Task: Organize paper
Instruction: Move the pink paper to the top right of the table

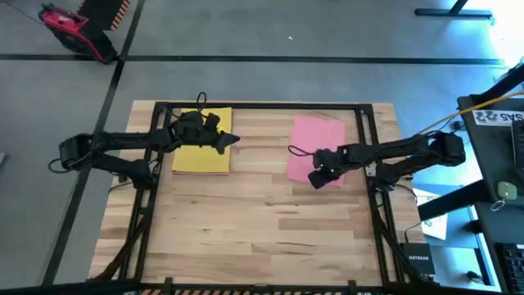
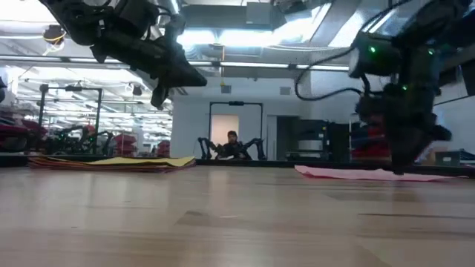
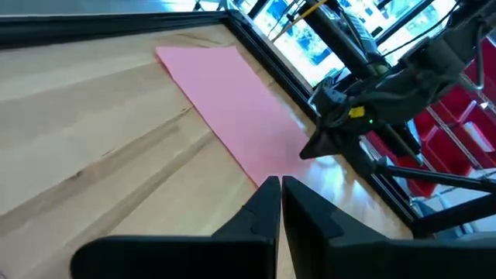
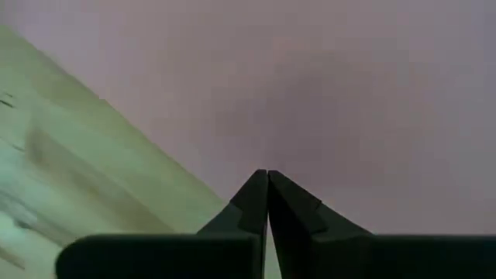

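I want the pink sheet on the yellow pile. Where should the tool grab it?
Judging by its pose, take the pink sheet at its near edge by the right tool, which is already down there. It lies flat on the table, so slide or lift a corner from the side.

left dark two-finger gripper (image 1: pixel 233 141) – fingers pressed together, raised, pointing 3 o'clock | right dark two-finger gripper (image 1: pixel 314 179) – closed, tip down, arm reaching toward 9 o'clock

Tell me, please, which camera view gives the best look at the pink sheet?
The high view: it shows the pink sheet whole from above, with the right gripper at its near corner. The left wrist view shows most of its length at a slant, the low view only a thin edge-on strip, and the right wrist view a close pink surface with only one edge.
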